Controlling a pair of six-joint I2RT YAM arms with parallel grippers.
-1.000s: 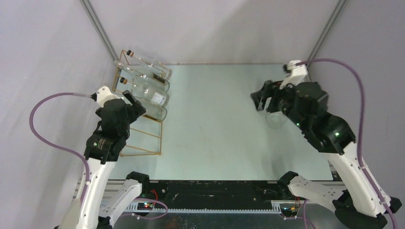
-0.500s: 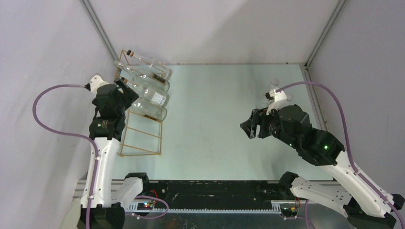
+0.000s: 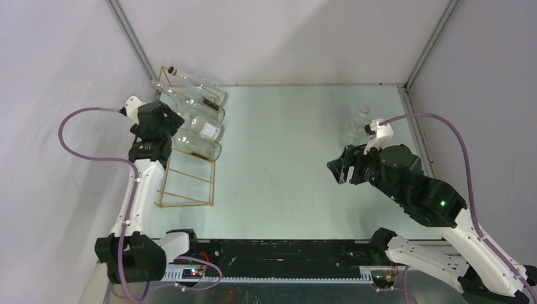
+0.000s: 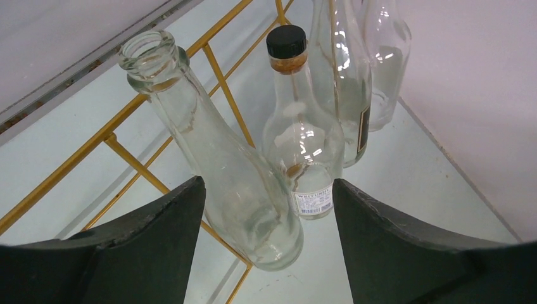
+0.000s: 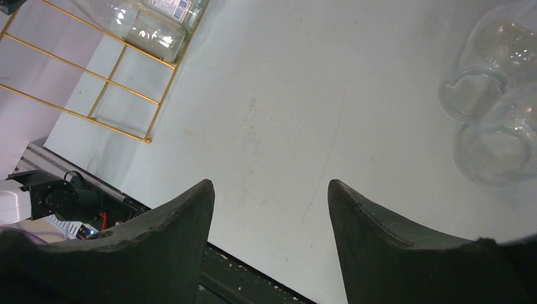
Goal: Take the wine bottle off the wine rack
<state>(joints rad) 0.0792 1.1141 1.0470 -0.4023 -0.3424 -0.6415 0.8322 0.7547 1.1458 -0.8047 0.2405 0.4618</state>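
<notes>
Over on the desk's (image 3: 285, 158) left side lay the wine rack (image 3: 190, 173), flat, running from near to far. Four wine bottles (image 3: 204, 128) lay side by side across the rack's far half, necks at its left rail, bases at its right. The nearest bottle (image 4: 234, 190) lay just beside its neighbour (image 4: 303, 145). The left gripper (image 4: 267, 183) hung at the rack's left rail, by those necks. Well right of the rack, two more bottles (image 5: 481, 76) stood together on the desk. The right gripper (image 5: 271, 183) hung between the rack and that pair, closer to the pair.
</notes>
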